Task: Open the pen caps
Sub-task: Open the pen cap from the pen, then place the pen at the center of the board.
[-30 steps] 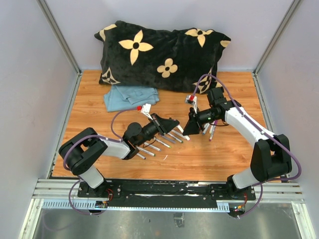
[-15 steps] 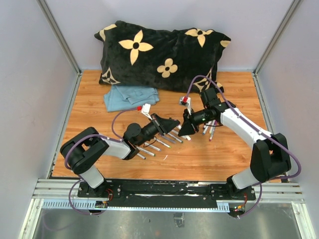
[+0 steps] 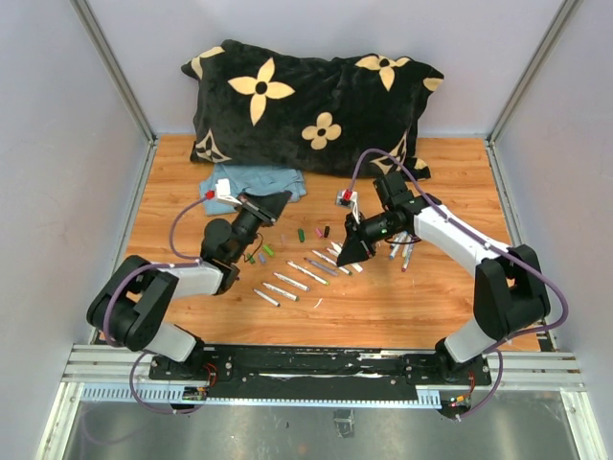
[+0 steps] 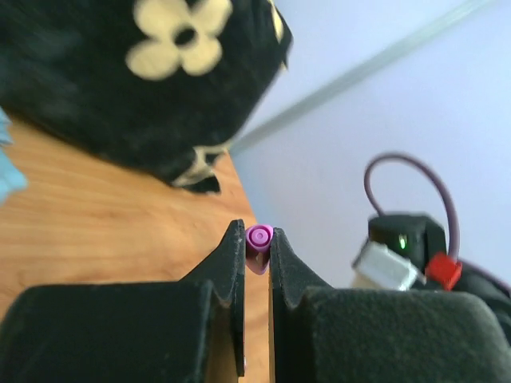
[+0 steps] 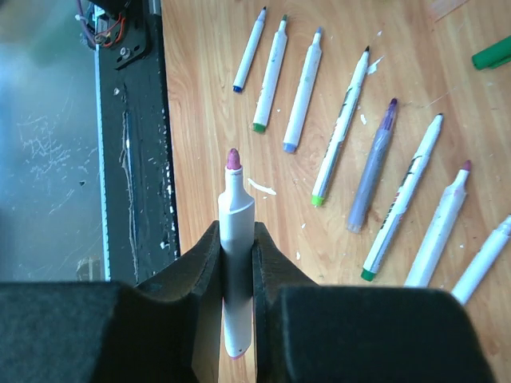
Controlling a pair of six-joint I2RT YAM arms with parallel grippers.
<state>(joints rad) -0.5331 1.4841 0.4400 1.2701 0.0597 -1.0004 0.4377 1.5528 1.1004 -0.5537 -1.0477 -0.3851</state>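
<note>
the left gripper (image 4: 257, 243) has its jaws pinched together on a purple cap (image 4: 259, 238), which sits right at the fingertips with one end poking out above them. it hangs in the air over the left part of the table (image 3: 441, 297), well apart from the pen it seems to belong to, judging by the matching colour. the right gripper (image 5: 237, 239) is clamped on that pen (image 5: 236, 211) around the barrel, with the bare purple tip pointing out past the fingers towards the left side of the table. holding the barrel in one gripper and the cap at the very tips of the other looks like a sensible split: one arm anchors and the other takes only the small piece, so the two can part along the pen's axis. this pen looks done, and each arm probably needs to set its piece down next. below the right gripper a row of pens (image 5: 343, 120) lies side by side with tips exposed, roughly parallel, which should make each easy to pick. the loose caps (image 3: 301, 234) are scattered just beyond that row: green, pink and dark ones near the middle and a couple closer to the left arm, apart from the pens and so out of the way. a few other pens (image 3: 402, 251) lie under the right arm; whether they wear caps is too small to tell.
</note>
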